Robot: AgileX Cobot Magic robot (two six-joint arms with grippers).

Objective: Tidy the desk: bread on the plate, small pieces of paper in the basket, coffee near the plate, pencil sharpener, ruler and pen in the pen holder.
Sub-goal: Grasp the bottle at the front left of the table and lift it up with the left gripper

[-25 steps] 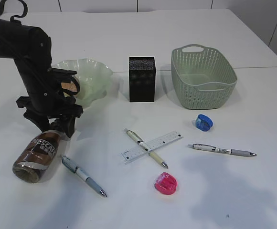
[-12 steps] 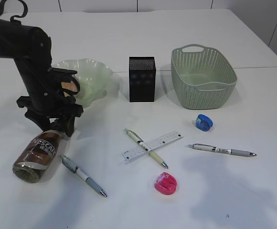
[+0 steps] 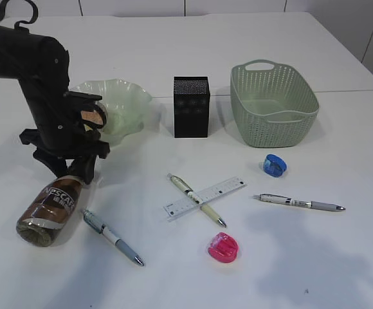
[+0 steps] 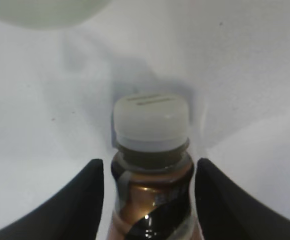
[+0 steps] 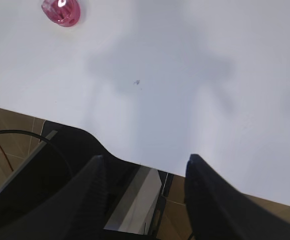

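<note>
Left pincer (image 4: 147,200) open astride coffee bottle (image 4: 151,175) | contact unclear | exterior hides jaws

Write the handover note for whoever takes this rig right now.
Left end effector: open, fingers either side of the neck of the lying coffee bottle, no squeeze visible.
Right end effector: open, empty, over the table's near edge.
Bread seems to sit on the plate.
Left to do: coffee to the plate; three pens, ruler, blue sharpener and pink sharpener into the pen holder.
Basket: no paper pieces visible anywhere.
</note>
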